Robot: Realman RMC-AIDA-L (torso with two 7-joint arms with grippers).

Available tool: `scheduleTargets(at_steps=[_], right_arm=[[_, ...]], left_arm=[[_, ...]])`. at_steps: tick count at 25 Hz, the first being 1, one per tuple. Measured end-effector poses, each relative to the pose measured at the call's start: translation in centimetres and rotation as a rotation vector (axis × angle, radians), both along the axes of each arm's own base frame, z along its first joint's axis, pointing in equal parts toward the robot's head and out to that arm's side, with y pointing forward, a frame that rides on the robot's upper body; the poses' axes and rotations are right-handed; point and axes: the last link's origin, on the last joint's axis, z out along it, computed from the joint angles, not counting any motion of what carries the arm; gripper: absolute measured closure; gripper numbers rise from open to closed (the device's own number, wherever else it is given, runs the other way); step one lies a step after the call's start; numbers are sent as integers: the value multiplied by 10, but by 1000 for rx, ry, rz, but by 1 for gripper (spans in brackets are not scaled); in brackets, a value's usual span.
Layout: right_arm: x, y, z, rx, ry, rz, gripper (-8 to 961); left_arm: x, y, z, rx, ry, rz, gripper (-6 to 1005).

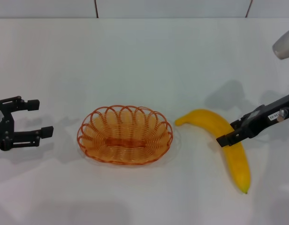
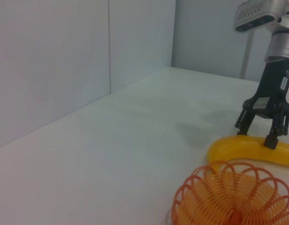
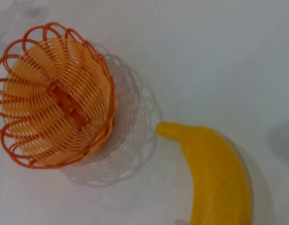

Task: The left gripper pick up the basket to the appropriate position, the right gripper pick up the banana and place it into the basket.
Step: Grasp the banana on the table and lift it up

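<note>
With the right claw (image 2: 260,131) spread astride the banana (image 1: 225,143) and the left claw (image 1: 36,118) parted, the banana could be pushed away if closed off-centre.

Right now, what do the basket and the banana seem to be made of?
The basket: thin orange coiled strands with a looped rim, probably coated wire or plastic. It is see-through between strands. The banana: smooth, even bright yellow with no spots, so possibly a plastic replica; I cannot tell.

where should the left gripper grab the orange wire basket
On the looped rim of the orange wire basket at its end nearest the left gripper, coming in from that side. The gripper is open, and the upright loops give its fingers a thin edge to close on.
</note>
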Motion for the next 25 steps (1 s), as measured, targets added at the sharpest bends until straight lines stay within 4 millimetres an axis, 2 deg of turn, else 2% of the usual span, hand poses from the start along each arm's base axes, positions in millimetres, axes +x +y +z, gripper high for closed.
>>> scheduleTargets(at_steps=[3, 9, 14, 20, 25], right_arm=[[1, 0, 0, -1, -6, -1, 65], [1, 0, -1, -3, -7, -3, 134], [1, -1, -1, -4, -5, -3, 390], [-1, 0, 0, 2, 2, -1, 442], [-2, 2, 4, 15, 0, 6, 443]], left_arm=[[0, 0, 0, 0, 0, 0, 151], [3, 3, 0, -1, -2, -7, 150], [3, 3, 0, -1, -2, -7, 150], [3, 3, 0, -1, -2, -5, 150], [2, 2, 0, -1, -2, -2, 150]])
